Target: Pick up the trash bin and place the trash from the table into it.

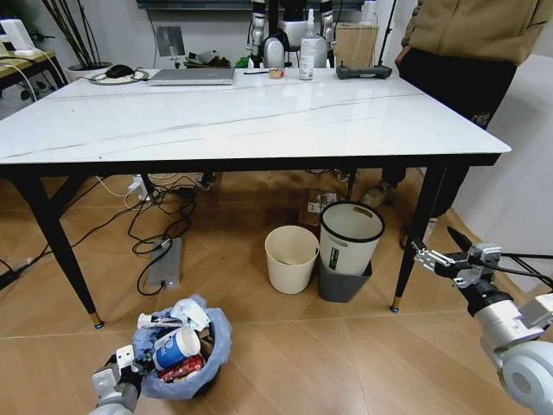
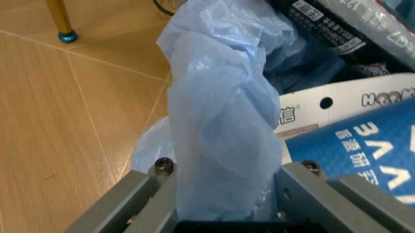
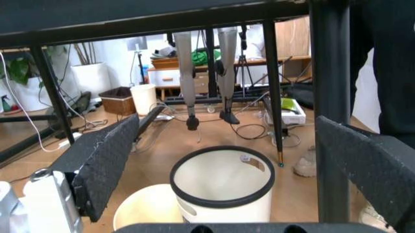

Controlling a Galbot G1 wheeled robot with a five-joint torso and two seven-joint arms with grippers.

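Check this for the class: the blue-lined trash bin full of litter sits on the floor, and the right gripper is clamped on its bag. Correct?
Wrong arm. The left gripper is clamped on the trash bin's bag, as the left wrist view shows. The right gripper hangs open near the table leg.

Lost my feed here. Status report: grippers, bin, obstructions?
Left gripper shut on small dark trash bin's light-blue plastic bag, on the floor. Crushed red can, blue-and-white paper cup inside. Right gripper open, beside black table leg.
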